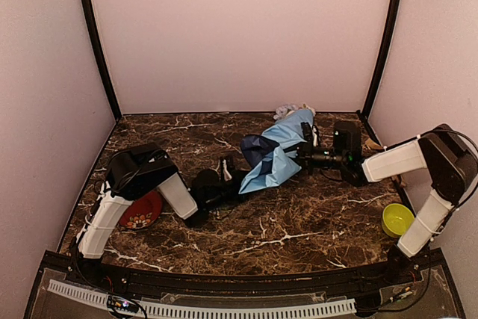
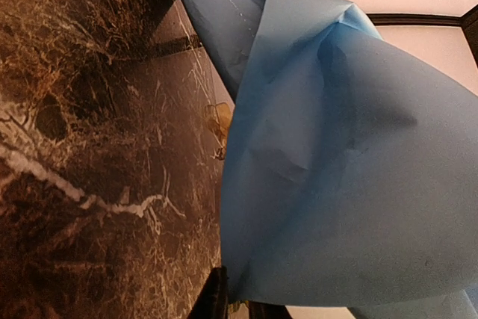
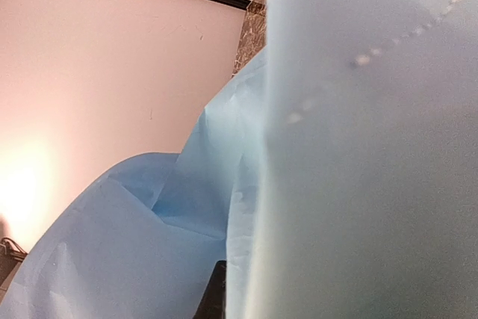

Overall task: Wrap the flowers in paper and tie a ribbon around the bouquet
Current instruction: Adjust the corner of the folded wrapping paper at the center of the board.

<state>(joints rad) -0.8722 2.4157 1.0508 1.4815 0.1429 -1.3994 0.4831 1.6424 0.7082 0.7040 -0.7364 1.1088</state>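
Observation:
The bouquet [image 1: 278, 151] lies slanted on the marble table, a light-blue paper [image 2: 336, 169] cone with navy inside showing at its left fold. Small pale flowers [image 1: 287, 110] stick out at the far end. My left gripper [image 1: 228, 172] is at the cone's near-left end. In the left wrist view my left gripper [image 2: 240, 302] is part open at the paper's lower edge. My right gripper [image 1: 307, 147] presses on the cone's right side. In the right wrist view the paper [image 3: 358, 155] fills most of the frame and hides all but one of that gripper's fingers [image 3: 216, 298]. A tan ribbon [image 1: 371, 144] piece lies by the back right corner.
A red patterned dish [image 1: 142, 211] sits under the left arm at the near left. A yellow-green bowl [image 1: 397, 219] stands at the near right by the right arm's base. Pink walls with black corner posts close in the table on three sides.

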